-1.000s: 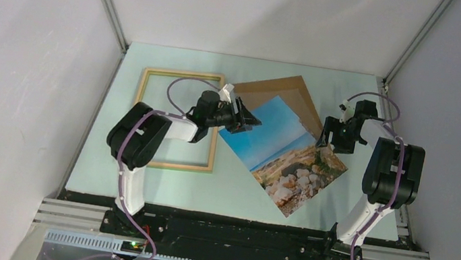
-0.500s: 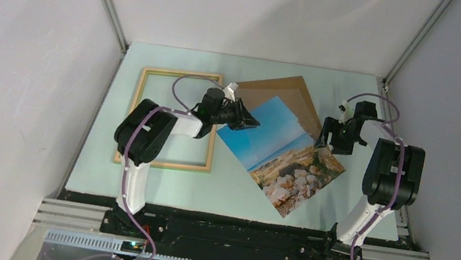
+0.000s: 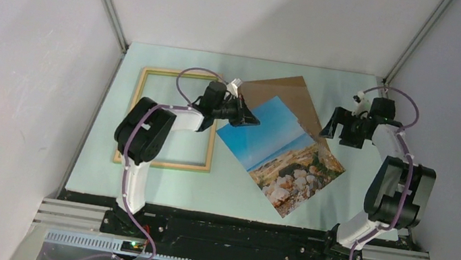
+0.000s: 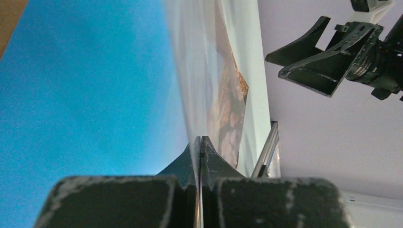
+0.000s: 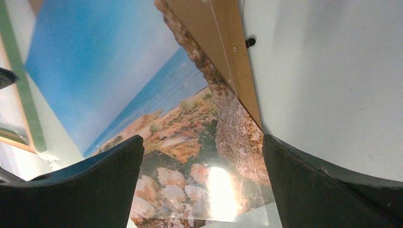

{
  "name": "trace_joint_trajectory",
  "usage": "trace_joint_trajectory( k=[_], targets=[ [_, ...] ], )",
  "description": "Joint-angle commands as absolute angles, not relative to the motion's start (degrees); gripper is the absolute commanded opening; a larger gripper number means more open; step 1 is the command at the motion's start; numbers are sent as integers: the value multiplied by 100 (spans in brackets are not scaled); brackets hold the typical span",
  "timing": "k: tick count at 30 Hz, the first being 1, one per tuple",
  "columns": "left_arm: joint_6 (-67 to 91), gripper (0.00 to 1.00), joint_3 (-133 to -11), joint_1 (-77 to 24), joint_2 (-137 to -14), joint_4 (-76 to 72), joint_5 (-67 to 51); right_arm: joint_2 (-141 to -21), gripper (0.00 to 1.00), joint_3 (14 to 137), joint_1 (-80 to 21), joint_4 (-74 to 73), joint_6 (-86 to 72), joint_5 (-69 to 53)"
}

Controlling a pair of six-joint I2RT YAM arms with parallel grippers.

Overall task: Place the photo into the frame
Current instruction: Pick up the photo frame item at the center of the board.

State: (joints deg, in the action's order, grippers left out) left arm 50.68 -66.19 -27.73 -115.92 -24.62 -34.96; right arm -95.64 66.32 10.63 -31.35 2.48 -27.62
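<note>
Since the left end effector [image 3: 245, 118] pinches the clear sheet [image 3: 285, 158] and the right end effector [image 3: 332, 126] hangs open, lift slowly to the frame [image 3: 168, 163].

1. Left arm [image 3: 145, 135] rises from the counter's [image 3: 233, 191] near edge, elbow bent, forearm reaching right toward the counter's middle
2. Left gripper [image 3: 249, 120] points right, low, jaws pressed together on an edge of the clear sheet
3. Right arm [image 3: 400, 188] stands by the counter's right edge, elbow high, wrist turned left
4. Right gripper [image 3: 335, 130] points left, jaws spread wide, holding nothing
</note>
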Motion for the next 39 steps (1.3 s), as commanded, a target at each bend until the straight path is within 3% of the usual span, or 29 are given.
trace_joint_trajectory(
  k=[1,9,25,33,39],
  targets=[
    [4820,0,-6917,-2613,-11094,-2505,-4201,-8970,99,6641,1141,-2954,222,-3189],
    [4679,0,-6768,-2284,-10498,-2350,-5059,-8350,99,6636,986,-2872,231,-3659],
    [2953,0,-6119,-1869,-8544,-1265,-6280,-8264,99,6142,453,-2048,328,-5389],
    [2947,0,-6028,-1769,-8231,-1257,-6406,-8025,99,5577,306,-1793,703,-6390],
    [3054,0,-6041,-1746,-8270,-1269,-6443,-8067,93,5422,165,-1551,591,-6801]
  ],
)
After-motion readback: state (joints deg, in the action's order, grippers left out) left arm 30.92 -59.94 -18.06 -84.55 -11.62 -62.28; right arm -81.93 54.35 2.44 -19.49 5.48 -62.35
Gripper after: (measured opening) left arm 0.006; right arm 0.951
